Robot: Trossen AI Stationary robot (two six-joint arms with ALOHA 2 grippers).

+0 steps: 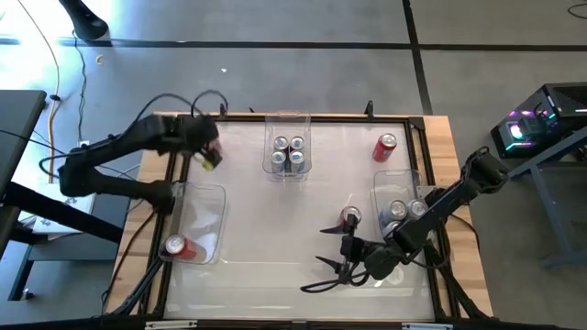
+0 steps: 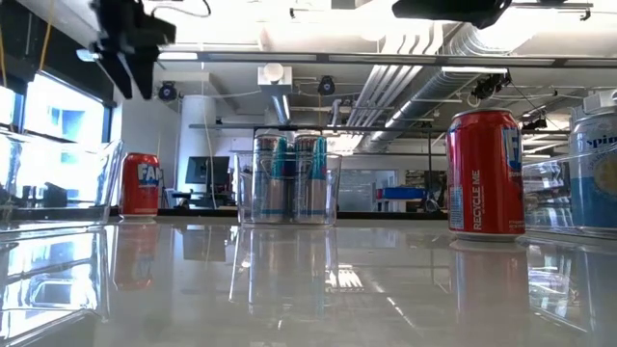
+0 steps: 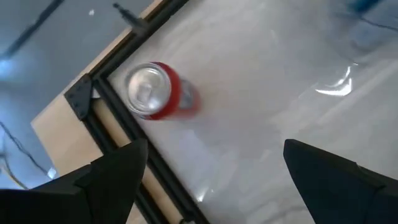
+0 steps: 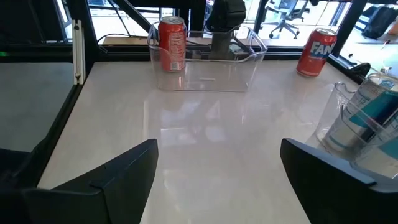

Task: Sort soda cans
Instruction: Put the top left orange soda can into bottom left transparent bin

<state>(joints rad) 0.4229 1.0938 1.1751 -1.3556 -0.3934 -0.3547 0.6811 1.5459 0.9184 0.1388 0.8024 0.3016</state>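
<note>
Left gripper [image 1: 209,154] is up at the far-left of the table [image 1: 275,266], jaws spread wide, nothing between them. Its wrist view looks down on a red can [image 3: 157,91], but the surroundings don't tell which one. In the low view this gripper only shows as a dark shape near the top-left, cut off by the frame.

Right gripper [image 1: 332,268] is raised at the near side, right of centre, jaws released and empty; its fingers [image 4: 93,177] frame the table ahead with no can between them.

Cans:
- four silver/blue cans [image 1: 288,154] in the far-centre bin [image 1: 288,119], standing upright; low view shows only two clearly, the rest masked behind them
- one red can [image 1: 175,246] in the left bin [image 1: 209,194], at its near end
- red can by gripper [image 1: 350,217] standing loose on the table, right of centre, just far of the right gripper
- far-right red can [image 1: 385,147] standing alone near the far-right corner
- right bin [image 1: 390,179] holds silver-topped cans [image 1: 397,214]; the right arm crosses over it, so the count is not readable, at least two tops visible

Low view: a blue-labelled can at the right edge is cut off by the frame, and the clear bin walls blur what sits behind them. Right wrist view clips the far-centre bin at its edge, only part of the cans showing
</note>
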